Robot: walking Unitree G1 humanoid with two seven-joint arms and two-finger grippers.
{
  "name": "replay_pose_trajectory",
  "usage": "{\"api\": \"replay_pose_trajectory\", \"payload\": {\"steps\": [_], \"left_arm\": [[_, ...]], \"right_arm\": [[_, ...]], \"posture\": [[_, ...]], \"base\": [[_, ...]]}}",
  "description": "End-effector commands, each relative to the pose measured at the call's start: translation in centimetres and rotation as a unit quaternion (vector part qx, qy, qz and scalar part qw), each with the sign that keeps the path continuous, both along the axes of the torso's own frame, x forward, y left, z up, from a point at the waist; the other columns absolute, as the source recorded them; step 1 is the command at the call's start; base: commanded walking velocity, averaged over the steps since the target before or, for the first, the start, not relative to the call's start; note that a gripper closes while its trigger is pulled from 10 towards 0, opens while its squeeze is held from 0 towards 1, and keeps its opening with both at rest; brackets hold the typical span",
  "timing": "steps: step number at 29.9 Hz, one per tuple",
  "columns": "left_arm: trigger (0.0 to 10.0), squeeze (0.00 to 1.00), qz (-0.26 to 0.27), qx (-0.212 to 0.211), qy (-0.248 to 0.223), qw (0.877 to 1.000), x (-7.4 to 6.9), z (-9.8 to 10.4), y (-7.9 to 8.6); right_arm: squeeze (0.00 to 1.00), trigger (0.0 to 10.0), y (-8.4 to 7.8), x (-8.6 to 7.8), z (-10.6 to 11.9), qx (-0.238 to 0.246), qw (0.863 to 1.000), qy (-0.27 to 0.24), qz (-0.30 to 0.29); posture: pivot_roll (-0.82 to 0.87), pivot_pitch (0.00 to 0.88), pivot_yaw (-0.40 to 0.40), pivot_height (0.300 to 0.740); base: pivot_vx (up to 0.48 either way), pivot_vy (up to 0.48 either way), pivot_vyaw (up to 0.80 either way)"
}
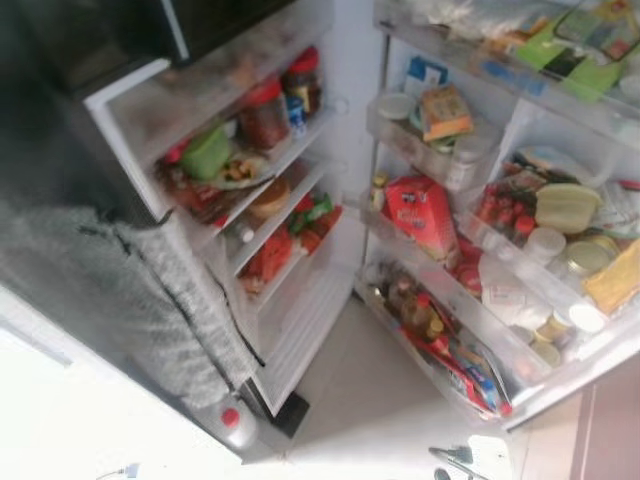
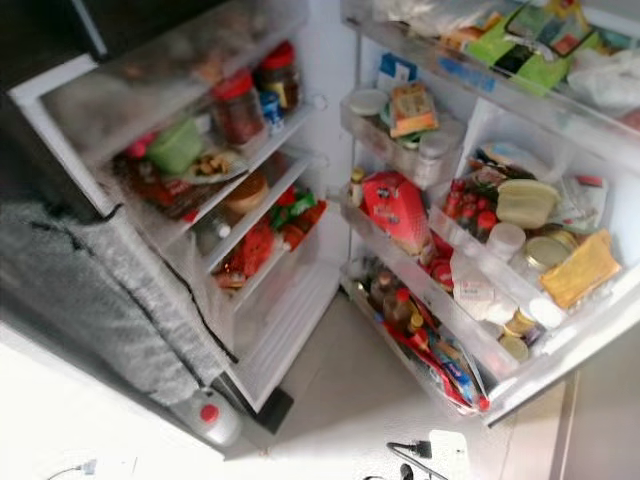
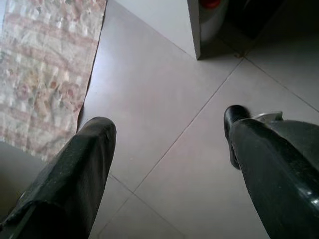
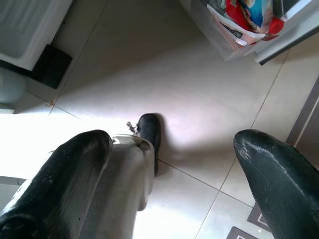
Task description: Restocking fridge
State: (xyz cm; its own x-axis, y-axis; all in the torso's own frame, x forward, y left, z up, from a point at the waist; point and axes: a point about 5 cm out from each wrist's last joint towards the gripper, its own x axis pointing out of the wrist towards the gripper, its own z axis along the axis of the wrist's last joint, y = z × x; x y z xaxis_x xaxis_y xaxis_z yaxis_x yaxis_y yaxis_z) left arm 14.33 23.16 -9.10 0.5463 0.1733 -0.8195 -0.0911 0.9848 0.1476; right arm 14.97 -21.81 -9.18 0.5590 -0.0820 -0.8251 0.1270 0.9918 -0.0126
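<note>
White fridge (image 1: 345, 120) wide open, seen from above, main shelves to the left, door racks (image 1: 470, 310) to the right. Door racks packed full, bottom of main compartment empty. Pale tiled floor (image 3: 164, 99) below, with patterned rug (image 3: 45, 64) at one edge in left wrist view. Red-lidded jars (image 1: 265, 110) on upper left shelf, green tub (image 1: 207, 152) just beside. Red carton (image 1: 420, 212) upright in middle door rack. Small bottle with red cap (image 1: 234, 424) on floor by fridge base. Left pincer (image 3: 167, 144) hanging over bare tiles, fingers spread apart, empty. Right pincer (image 4: 172, 159) likewise over floor near lowest door rack, fingers spread, holding nothing.
</note>
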Motion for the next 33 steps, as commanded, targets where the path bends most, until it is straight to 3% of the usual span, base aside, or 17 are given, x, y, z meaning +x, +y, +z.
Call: {"api": "replay_pose_trajectory", "payload": {"steps": [1, 19, 24, 27, 33], "left_arm": [[10.0, 0.0, 0.001, 0.005, 0.015, 1.0, -0.7, -0.19, 0.44], [10.0, 0.0, -0.004, 0.009, 0.018, 1.0, -0.58, -0.23, 0.15], [10.0, 0.0, -0.005, 0.011, 0.019, 1.0, -0.66, -0.24, 0.22], [10.0, 0.0, -0.008, 0.013, 0.02, 1.0, -0.67, -0.23, 0.3], [10.0, 0.0, -0.009, 0.018, 0.019, 1.0, -0.34, -0.09, 0.45]], "right_arm": [[0.0, 10.0, 0.27, -0.49, -0.25, 0.006, 1.0, 0.008, -0.002], [0.0, 10.0, 0.23, -0.5, -0.25, 0.004, 1.0, 0.007, -0.005], [0.0, 10.0, -0.23, -0.7, -0.23, -0.02, 0.998, 0.002, -0.059], [0.0, 10.0, -0.21, -0.9, -0.31, -0.007, 0.995, -0.002, -0.099], [0.0, 10.0, -0.05, -1.4, -0.66, -0.006, 0.994, 0.031, -0.108]], "posture": [[-0.09, 0.058, 0.092, 0.74], [-0.09, 0.056, 0.093, 0.74], [-0.1, 0.048, 0.098, 0.74], [-0.1, 0.045, 0.1, 0.74], [-0.11, 0.036, 0.099, 0.74]], "base": [[-0.48, 0.0, 0.0], [-0.015, 0.0, 0.0], [0.0, 0.0, 0.0], [0.0, 0.0, 0.0], [0.0, 0.0, 0.0]]}}
